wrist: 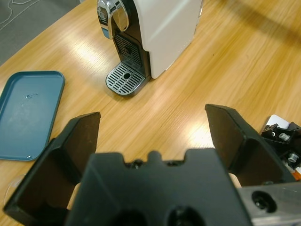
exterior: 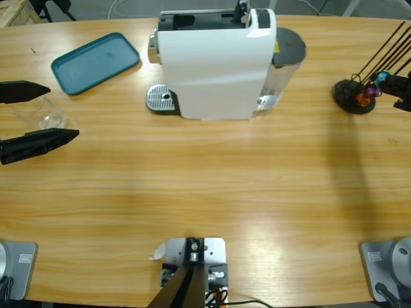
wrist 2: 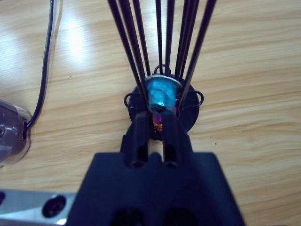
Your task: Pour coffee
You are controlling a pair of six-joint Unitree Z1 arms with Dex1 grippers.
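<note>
The white coffee machine [exterior: 215,64] stands at the back middle, its metal drip grate [exterior: 160,98] facing left. My left gripper [exterior: 63,112] reaches in from the left edge, open, with a clear glass cup [exterior: 48,119] on the table below it. In the left wrist view this gripper [wrist: 153,115] points toward the machine [wrist: 162,33] and its grate [wrist: 125,79]. At the right edge, my right gripper [exterior: 398,96] is at the black capsule rack [exterior: 353,96]. Its narrow jaws [wrist 2: 157,117] are shut on a blue capsule [wrist 2: 160,94] in the rack [wrist 2: 188,113].
A teal tray [exterior: 96,61] lies at the back left, also seen in the left wrist view as the teal tray [wrist: 28,113]. The rack's long black rods [exterior: 385,51] slant up to the right. A black cable [wrist 2: 44,70] runs across the wood.
</note>
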